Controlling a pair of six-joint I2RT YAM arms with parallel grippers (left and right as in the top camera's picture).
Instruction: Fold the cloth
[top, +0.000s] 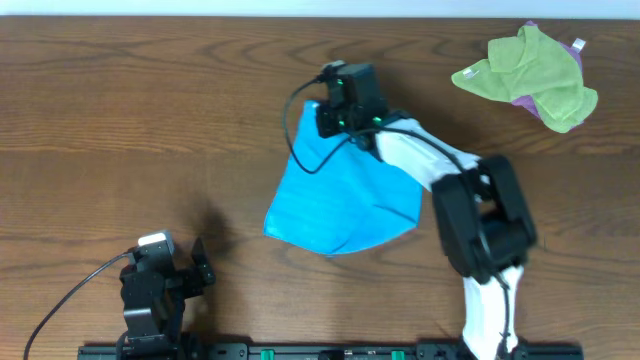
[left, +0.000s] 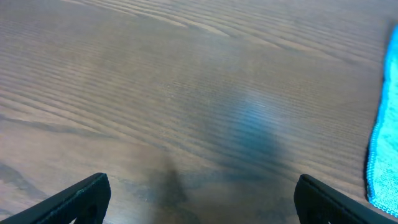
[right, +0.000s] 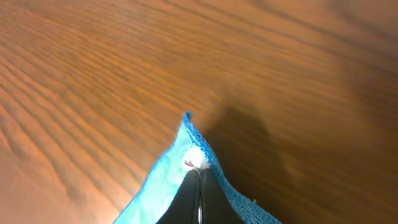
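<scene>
The sky-blue cloth lies in the middle of the table, bunched into a rough triangle. My right gripper is at its far corner, shut on that corner. In the right wrist view the two black fingers are pressed together on the cloth's corner, with the small white tag just past the tips and the corner raised off the wood. My left gripper rests near the front left, open and holding nothing. In the left wrist view its fingers stand wide apart over bare wood, and the cloth's edge shows at the far right.
A yellow-green cloth lies bunched at the back right with a purple cloth peeking out beneath it. The right arm's white and black links reach over the blue cloth's right side.
</scene>
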